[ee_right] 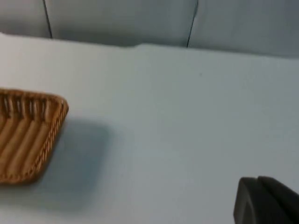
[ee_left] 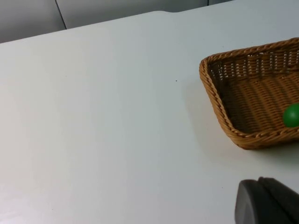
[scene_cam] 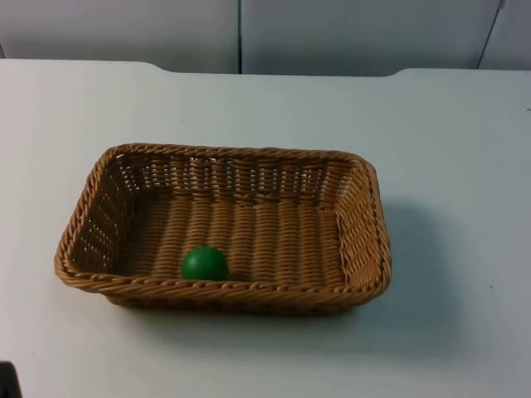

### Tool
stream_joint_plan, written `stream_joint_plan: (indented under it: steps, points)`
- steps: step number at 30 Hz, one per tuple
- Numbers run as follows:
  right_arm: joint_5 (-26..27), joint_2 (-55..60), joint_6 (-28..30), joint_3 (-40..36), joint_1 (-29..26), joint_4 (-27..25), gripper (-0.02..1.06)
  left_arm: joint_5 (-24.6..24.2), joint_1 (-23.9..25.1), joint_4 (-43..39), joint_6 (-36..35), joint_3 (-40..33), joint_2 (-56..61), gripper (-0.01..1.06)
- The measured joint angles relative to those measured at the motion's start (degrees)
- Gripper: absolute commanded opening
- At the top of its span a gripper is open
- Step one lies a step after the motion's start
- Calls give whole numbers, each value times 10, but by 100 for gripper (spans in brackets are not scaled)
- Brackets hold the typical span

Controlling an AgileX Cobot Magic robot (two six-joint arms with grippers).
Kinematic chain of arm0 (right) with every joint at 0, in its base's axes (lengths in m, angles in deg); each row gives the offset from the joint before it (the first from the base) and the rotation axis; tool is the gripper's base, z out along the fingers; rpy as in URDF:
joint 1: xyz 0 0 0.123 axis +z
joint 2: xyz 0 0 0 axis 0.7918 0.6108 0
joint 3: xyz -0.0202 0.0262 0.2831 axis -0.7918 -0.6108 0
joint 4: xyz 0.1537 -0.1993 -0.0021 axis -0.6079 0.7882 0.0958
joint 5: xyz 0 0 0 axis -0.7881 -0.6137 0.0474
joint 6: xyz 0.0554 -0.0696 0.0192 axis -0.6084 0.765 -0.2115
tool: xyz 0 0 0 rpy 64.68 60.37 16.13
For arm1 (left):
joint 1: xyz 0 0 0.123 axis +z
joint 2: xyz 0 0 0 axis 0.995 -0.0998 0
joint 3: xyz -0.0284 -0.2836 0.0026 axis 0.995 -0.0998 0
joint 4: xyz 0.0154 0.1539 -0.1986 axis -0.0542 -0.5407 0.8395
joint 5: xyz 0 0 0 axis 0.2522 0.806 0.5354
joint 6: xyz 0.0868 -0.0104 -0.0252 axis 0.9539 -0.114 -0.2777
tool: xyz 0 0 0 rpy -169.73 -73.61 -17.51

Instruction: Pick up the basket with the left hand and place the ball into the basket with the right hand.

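We judge the task to be at or very near its end: the green ball (scene_cam: pixel 204 263) already lies inside the wicker basket (scene_cam: pixel 365 249), and the basket itself sits flat on the white table (scene_cam: pixel 465 166) with nothing holding it. The ball rests on the woven floor of the basket, close against the near long wall and toward the basket's left half as the top view has it; from the left wrist view we see the same ball (ee_left: pixel 292 115) just inside the near wall of the basket (ee_left: pixel 219 93). The basket holds nothing else that we can make out, and it stands level, its rim unbroken all round. Both arms appear to be waiting, drawn back from the work. The left gripper (ee_left: pixel 268 201) hangs over bare table, near the basket's left end but apart from it; the right gripper (ee_right: pixel 267 200) hangs over bare table well apart from the basket's right end, whose corner (ee_right: pixel 44 135) we see from that wrist. Of either gripper we see one black fingertip, so we cannot tell whether their jaws stand parted or closed, though neither grasps the basket or the ball. What is left, in our judgement, is nothing beyond the arms staying clear.
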Motion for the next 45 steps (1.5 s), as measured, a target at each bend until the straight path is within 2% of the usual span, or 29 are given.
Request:
stream_joint_plan:
  steps: [3,9,14,24,40,43,45]
  points:
    - [5,-15,0,-94,7,-2,0,0,0,0,0,0,0,0]
    - [33,-19,-27,-173,55,-8,0,0,0,0,0,0,0,0]
    - [38,-62,-41,-190,61,18,0,0,0,0,0,0,0,0]
    - [38,-156,-46,-193,55,23,0,0,0,0,0,0,0,0]
    - [38,-157,-52,-193,55,20,0,0,0,0,0,0,0,0]
    - [60,-157,-103,-195,55,17,0,0,0,0,0,0,0,0]
    - [70,-157,-109,-199,55,17,0,0,0,0,0,0,0,0]
